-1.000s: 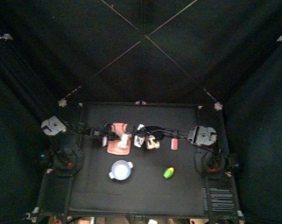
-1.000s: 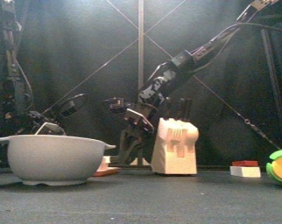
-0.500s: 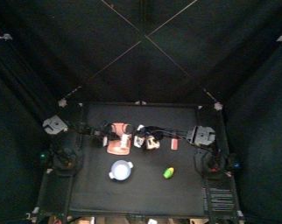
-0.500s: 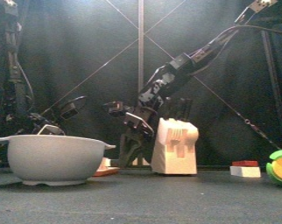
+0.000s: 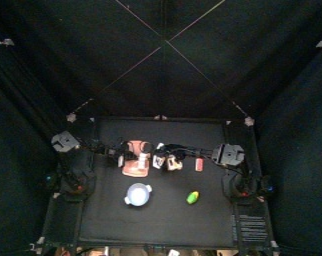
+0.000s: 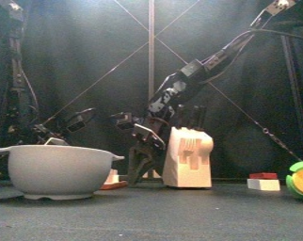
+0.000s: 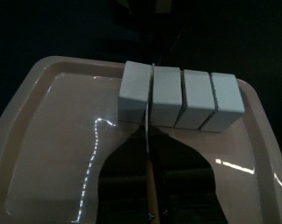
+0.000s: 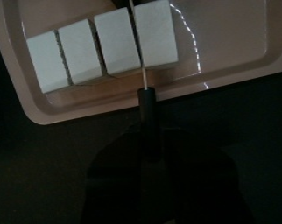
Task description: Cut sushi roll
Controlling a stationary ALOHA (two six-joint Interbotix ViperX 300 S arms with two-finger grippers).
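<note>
A salmon-pink board [image 5: 134,158] lies on the bench [image 5: 177,215] toward its far left part, and from the wrist cameras it shows a raised rim and a glossy face [image 7: 61,131]. A round blue-white dish [image 5: 137,195] sits nearer the front edge, just in front of the board; seen level from the front it is a pale grey bowl [image 6: 60,169] with a flared rim, standing large at the left. A lime-green oval [image 5: 193,197] lies to the dish's right, apart from it. At bench height a whitish knife block [image 6: 188,157] stands upright near the middle, a small red-topped white cube [image 6: 263,181] rests further right, and black curtains [image 5: 284,120] close the pen all round
</note>
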